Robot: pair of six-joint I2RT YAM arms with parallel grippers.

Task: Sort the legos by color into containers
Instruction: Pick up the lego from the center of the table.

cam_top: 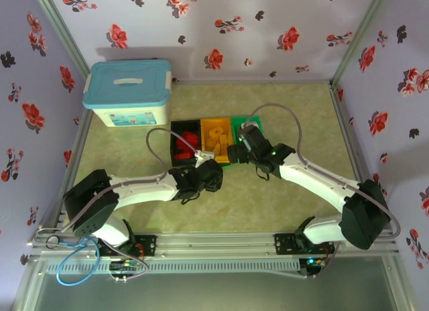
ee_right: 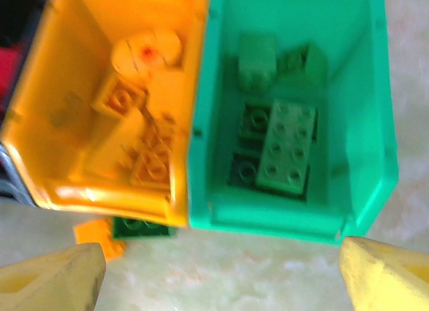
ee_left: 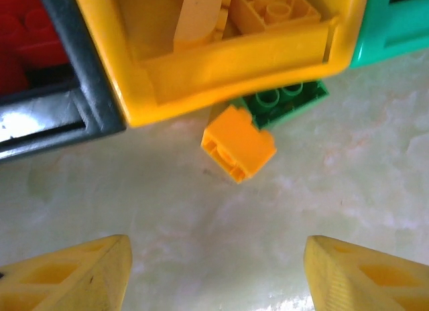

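Left gripper [ee_left: 214,274]: you see its yellow fingers [ee_left: 67,274] spread wide with nothing between them, just in front of the orange bin [ee_left: 201,76].
Loose orange brick [ee_left: 239,143]: on the table ahead of the left gripper and apart from it, just outside the orange bin's front wall.
Loose green brick [ee_left: 285,100]: touching the orange brick, partly tucked under the orange bin's front lip.
Right gripper [ee_right: 221,277]: spread wide and empty, facing the seam where the green bin [ee_right: 268,217] meets the orange bin.
Axes: the orange brick sits at a slant to the orange bin's front wall. The green brick's long axis runs roughly along that wall.
Black bin [cam_top: 175,133]: against the orange bin's left side, holding red bricks [cam_top: 185,145].
Surface: a pale, mottled tabletop [cam_top: 288,110].
Room: lavender walls [cam_top: 234,29] with red and black flowers. A white box with a blue lid [cam_top: 127,93] stands behind and to the left of the orange bin.
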